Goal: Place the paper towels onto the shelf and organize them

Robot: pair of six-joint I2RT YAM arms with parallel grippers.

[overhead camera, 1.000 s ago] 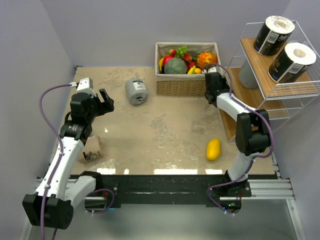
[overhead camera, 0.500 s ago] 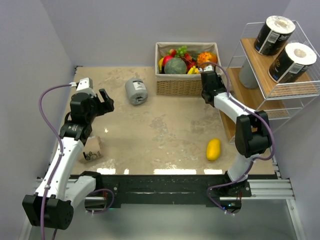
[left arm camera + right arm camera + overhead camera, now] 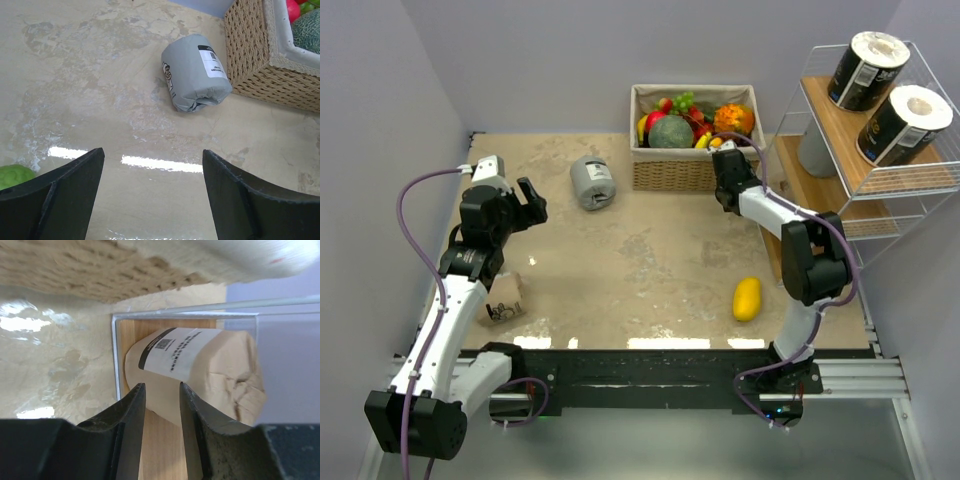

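A grey paper towel roll lies on the table left of the basket; the left wrist view shows it well ahead of my open, empty left gripper. A tan roll lies by my left arm. Two black rolls stand on the top board of the white wire shelf. Another roll stands on a lower board. The right wrist view shows a tan roll on a wood board. My right gripper is just short of it, jaws narrowly apart, holding nothing.
A wicker basket full of fruit stands at the back, close to my right gripper; its weave fills the top of the right wrist view. A yellow mango lies at the front right. A green object shows at the left wrist view's lower-left edge.
My right gripper has drawn back leftwards from the shelf, towards the basket's right corner. The left arm and the rolls have not moved.
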